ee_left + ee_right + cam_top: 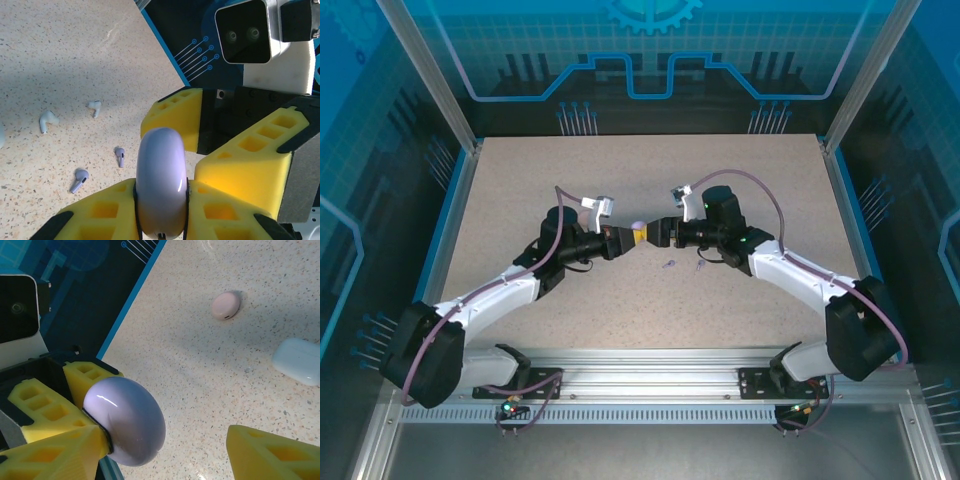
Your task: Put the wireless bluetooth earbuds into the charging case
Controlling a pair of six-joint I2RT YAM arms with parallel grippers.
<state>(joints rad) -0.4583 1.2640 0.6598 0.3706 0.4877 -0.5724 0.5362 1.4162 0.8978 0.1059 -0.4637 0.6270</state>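
A rounded purple charging case [161, 175], closed, is held above the table, with my left gripper [161, 189] shut on its flat sides. From above, the case [638, 229] hangs between both grippers at mid-table. My right gripper [165, 460] faces it, open. Its yellow fingers [175, 115] straddle the case's far end, and a wide gap shows on one side of the case [125, 420]. Two purple earbuds [120, 156] [79, 179] and two white earbuds [47, 120] [95, 106] lie loose on the table below. Two of the buds [669, 264] [700, 266] show under the right arm.
A closed pink case [226, 305] and a closed white case [297, 361] lie on the speckled tabletop [200, 365]. The blue table border [130, 295] runs well away from the grippers. Both arms meet at mid-table.
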